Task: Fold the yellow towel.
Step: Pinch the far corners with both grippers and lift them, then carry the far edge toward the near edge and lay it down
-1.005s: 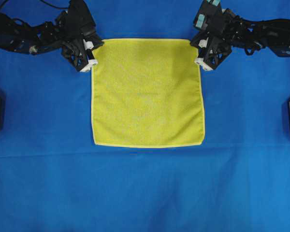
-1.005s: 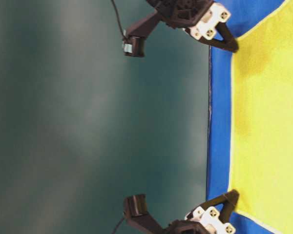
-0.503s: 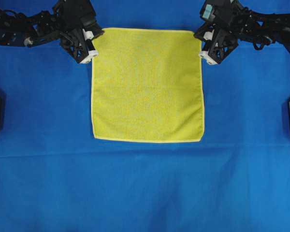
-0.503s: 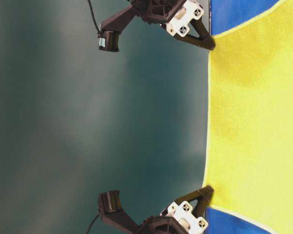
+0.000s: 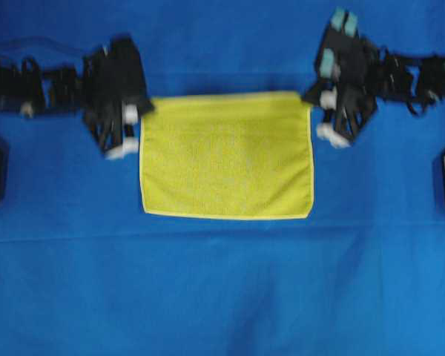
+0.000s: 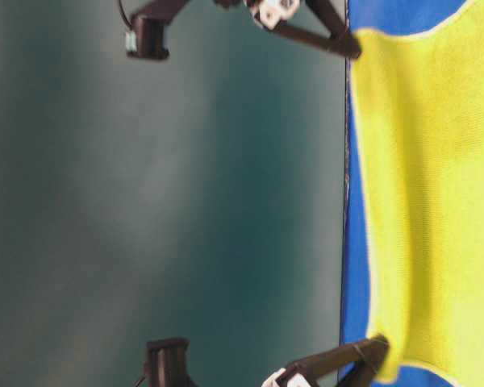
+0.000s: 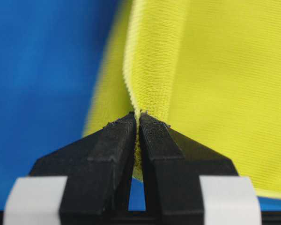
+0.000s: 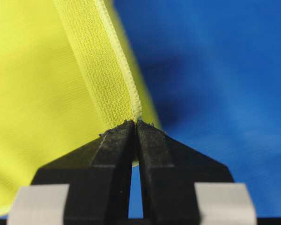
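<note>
Left gripper (image 7: 137, 117) clenched on towel (image 5: 226, 156) corner | right gripper (image 8: 135, 124) likewise | far edge lifted above blue surface (image 5: 222, 297), near edge lying flat | risk: thin pinches slip, corner drops, fold lands crooked.

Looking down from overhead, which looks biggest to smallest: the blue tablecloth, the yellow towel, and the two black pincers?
1. Blue fabric tablecloth, filling the view.
2. Square bright-yellow microfibre towel.
3. Left black pincer and right black pincer: alike and blurred, so I would not rank them.
</note>
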Motion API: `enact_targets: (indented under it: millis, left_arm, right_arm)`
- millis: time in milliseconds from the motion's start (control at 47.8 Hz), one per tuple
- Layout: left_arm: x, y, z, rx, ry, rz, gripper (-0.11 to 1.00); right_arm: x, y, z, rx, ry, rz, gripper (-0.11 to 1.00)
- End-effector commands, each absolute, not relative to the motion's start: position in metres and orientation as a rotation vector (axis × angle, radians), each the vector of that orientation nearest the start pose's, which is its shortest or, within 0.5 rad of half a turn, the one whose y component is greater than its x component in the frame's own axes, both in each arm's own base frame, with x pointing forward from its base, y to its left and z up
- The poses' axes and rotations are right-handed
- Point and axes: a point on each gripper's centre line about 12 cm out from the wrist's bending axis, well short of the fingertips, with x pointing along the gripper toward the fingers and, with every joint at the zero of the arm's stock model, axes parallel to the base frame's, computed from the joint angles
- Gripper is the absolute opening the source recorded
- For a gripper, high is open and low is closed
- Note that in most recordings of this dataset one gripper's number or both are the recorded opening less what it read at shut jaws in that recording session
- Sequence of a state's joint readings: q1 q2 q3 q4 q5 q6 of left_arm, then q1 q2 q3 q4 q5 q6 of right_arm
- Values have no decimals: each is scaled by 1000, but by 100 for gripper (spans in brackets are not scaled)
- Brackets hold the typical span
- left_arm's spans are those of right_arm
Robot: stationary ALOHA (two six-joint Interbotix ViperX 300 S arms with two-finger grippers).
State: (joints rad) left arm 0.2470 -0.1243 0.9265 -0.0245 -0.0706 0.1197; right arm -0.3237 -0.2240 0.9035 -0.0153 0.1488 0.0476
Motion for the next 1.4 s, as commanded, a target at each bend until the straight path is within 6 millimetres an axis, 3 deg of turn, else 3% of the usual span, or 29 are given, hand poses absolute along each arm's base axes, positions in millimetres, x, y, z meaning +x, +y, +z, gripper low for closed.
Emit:
enact_targets:
  millis: [0, 230, 377, 880, 942, 1005, 1152, 1215, 1382]
  left_arm:
    - [315, 49, 148, 12, 704, 126, 1]
    - [319, -2, 143, -36, 726, 9, 1]
    - [317, -20, 139, -54, 736, -29, 1]
    - [322, -17, 127, -60, 754, -16, 2]
    - [323, -17, 128, -58, 753, -18, 7]
    - [323, -17, 128, -58, 751, -18, 18]
    - [323, -20, 131, -48, 741, -29, 51]
    - [323, -23, 135, -36, 730, -41, 59]
    - [322, -23, 147, -32, 695, -46, 62]
  right_arm:
    - [289, -76, 166, 172, 786, -273, 3]
    - [289, -26, 162, 224, 802, -164, 3]
    - [290, -8, 154, 235, 831, -123, 3]
    - [298, -1, 143, 247, 839, -111, 3]
    - [300, 4, 143, 249, 842, -101, 3]
    - [303, 9, 143, 243, 842, -86, 6]
    - [305, 18, 144, 232, 847, -59, 48]
    - [304, 18, 145, 236, 848, -60, 63]
    - [303, 15, 153, 233, 829, -63, 54]
